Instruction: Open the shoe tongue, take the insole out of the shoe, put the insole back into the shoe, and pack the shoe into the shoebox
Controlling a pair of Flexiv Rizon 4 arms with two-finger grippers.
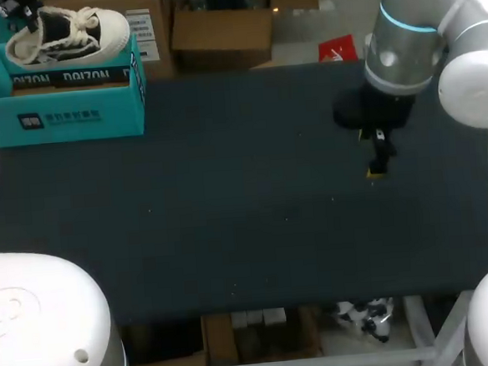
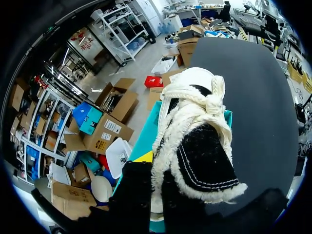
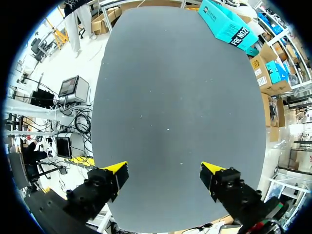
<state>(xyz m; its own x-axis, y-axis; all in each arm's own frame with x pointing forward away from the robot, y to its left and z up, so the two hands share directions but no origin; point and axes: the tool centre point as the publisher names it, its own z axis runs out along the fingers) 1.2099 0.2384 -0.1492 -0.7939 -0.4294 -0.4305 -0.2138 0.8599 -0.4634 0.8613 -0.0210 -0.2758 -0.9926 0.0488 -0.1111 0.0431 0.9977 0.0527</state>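
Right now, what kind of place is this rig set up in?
Probably a robot manipulation test bench, not a home or shop. It has a dark work table, the right pincer open above bare tabletop, and a shoe at a teal shoebox.

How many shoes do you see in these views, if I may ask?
1: a cream canvas sneaker over the open teal shoebox at the far left corner of the table, its heel collar in the left gripper. The box could hide another.
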